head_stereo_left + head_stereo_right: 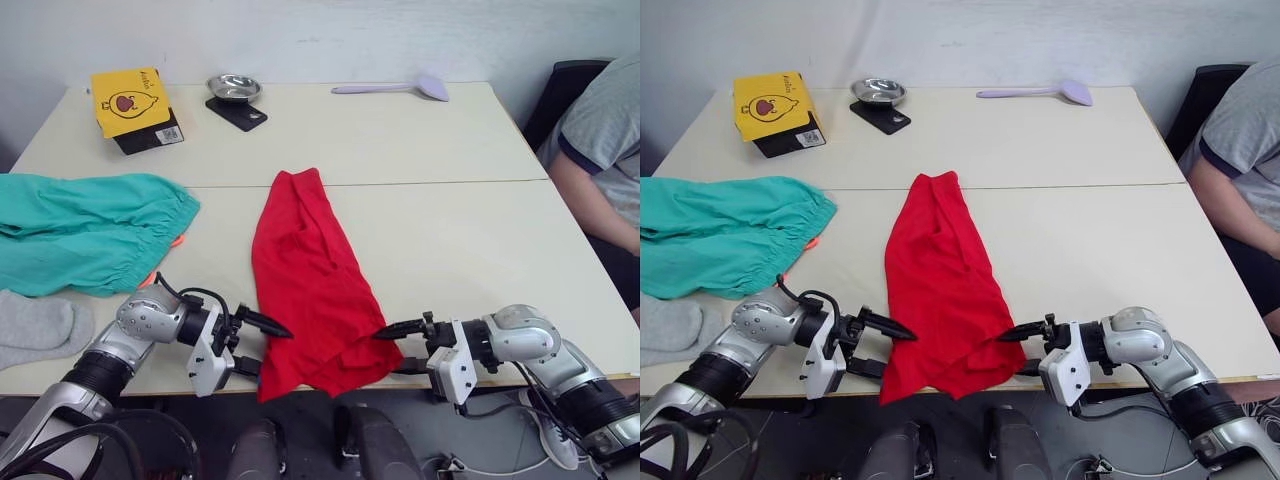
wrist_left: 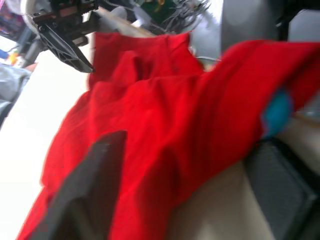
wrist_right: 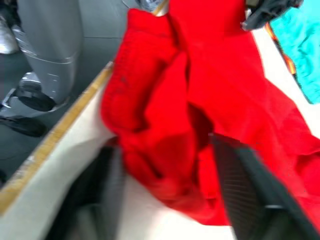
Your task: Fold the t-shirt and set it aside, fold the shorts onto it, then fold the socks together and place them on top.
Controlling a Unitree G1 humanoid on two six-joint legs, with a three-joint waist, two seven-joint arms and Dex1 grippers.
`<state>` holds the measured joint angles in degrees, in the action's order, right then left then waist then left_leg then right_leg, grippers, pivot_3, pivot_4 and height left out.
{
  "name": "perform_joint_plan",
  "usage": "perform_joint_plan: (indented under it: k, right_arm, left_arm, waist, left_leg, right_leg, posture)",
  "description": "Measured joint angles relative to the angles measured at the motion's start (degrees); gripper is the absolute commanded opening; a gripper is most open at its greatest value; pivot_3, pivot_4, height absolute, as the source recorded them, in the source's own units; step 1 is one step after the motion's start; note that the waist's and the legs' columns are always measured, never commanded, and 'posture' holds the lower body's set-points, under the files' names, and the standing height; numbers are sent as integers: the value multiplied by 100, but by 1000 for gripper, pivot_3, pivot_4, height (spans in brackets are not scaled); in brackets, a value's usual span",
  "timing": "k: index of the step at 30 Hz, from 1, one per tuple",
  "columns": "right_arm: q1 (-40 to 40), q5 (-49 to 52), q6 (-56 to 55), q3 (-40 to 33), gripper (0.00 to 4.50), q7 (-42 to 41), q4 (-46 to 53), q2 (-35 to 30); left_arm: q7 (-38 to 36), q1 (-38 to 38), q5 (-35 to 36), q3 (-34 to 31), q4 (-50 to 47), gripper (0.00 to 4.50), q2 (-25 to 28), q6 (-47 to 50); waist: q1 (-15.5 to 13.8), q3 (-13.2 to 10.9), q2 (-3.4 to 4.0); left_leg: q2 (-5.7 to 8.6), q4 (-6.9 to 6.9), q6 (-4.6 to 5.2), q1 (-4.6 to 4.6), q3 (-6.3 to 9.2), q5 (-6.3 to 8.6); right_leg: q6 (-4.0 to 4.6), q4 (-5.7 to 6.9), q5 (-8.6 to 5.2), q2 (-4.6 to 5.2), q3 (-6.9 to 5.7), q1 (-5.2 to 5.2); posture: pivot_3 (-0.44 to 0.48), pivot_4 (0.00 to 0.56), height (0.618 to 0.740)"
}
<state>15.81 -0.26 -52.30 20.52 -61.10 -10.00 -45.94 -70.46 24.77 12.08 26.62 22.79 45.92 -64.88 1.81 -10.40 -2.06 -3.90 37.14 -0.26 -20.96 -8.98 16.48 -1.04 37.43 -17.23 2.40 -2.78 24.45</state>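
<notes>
The red t-shirt (image 1: 305, 270) lies as a long narrow strip down the middle of the table (image 1: 470, 230), its near end hanging a little over the front edge. My left gripper (image 1: 265, 348) is open at the shirt's near left edge, and in the left wrist view red cloth (image 2: 165, 135) lies between its fingers (image 2: 85, 195). My right gripper (image 1: 390, 352) is open at the near right corner, with the bunched cloth (image 3: 165, 125) between its spread fingers (image 3: 250, 190). The teal-green shorts (image 1: 85, 230) lie spread at the left, with the grey socks (image 1: 35, 328) just nearer than them.
At the back of the table are a yellow booklet on a black box (image 1: 130, 100), a metal bowl on a black scale (image 1: 234, 90) and a purple spatula (image 1: 400, 88). A person in a grey shirt (image 1: 600, 150) sits at the right side.
</notes>
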Motion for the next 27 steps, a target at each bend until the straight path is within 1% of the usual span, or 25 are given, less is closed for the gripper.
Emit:
perform_joint_plan:
  k: [2,4,5,7,8,11,14,17,23,27]
  right_arm:
    - [-63,2,45,41,737,-14,38,-6]
    - [-92,35,98,55,75,-25,96,-8]
    - [-103,76,121,55,0,-27,133,-30]
    - [-155,172,170,52,0,-30,233,-114]
    - [-191,224,234,40,0,-32,300,-163]
    - [-357,415,390,-17,0,-66,420,-349]
    - [-591,734,516,-71,0,-131,717,-547]
    - [-990,1191,702,-107,0,-284,1072,-841]
    - [-1414,1719,963,-426,0,-469,1417,-1056]
    - [-1566,1847,1009,-524,0,-653,1507,-1066]
  left_arm:
    - [-42,-92,13,46,-66,1787,5,125]
    - [-105,-174,18,86,-192,1118,43,291]
    - [-154,-261,48,104,-297,771,80,446]
    - [-252,-501,189,136,-643,127,299,948]
    - [-328,-663,314,140,-875,17,472,1298]
    - [-542,-1072,537,119,-1441,17,880,2086]
    - [-632,-1491,664,50,-1946,17,1122,2729]
    - [-528,-1988,873,-298,-2524,17,1313,3272]
    - [-34,-2809,1252,-1221,-3233,17,1380,4150]
    - [36,-3307,1436,-1692,-3500,17,1381,4473]
  waist:
    - [-14,-1,2]
    - [-18,-2,3]
    - [-15,-2,3]
    - [-5,-2,3]
    - [4,-2,4]
    - [-8,-5,9]
    - [-19,-8,12]
    - [-24,-9,12]
    - [-23,-10,14]
    - [-27,-11,15]
  left_leg:
    - [1,2,0,-2,0,0]
    - [1,3,0,-4,0,0]
    - [2,3,1,-4,0,0]
    - [-1,-1,0,-5,1,1]
    - [-1,-3,0,-5,1,1]
    - [-2,-3,-2,-4,5,1]
    - [-2,-4,-2,-5,11,1]
    - [-1,-3,-1,-10,20,2]
    - [0,-5,-1,-10,27,3]
    - [0,-5,-5,-11,30,4]
  right_leg:
    - [0,0,0,1,0,1]
    - [0,0,0,1,0,2]
    - [0,0,0,2,0,2]
    - [3,0,-2,0,0,4]
    - [5,1,-5,0,0,6]
    - [10,6,-13,-1,-2,7]
    - [12,7,-16,-1,-4,8]
    - [12,5,-21,1,-9,8]
    - [11,4,-29,1,-13,6]
    - [11,4,-33,0,-16,6]
  posture:
    - [0,150,740]
    - [0,150,740]
    - [0,150,740]
    - [0,150,740]
    - [0,150,740]
    - [0,150,740]
    - [0,150,740]
    - [0,150,740]
    - [0,150,740]
    - [0,150,740]
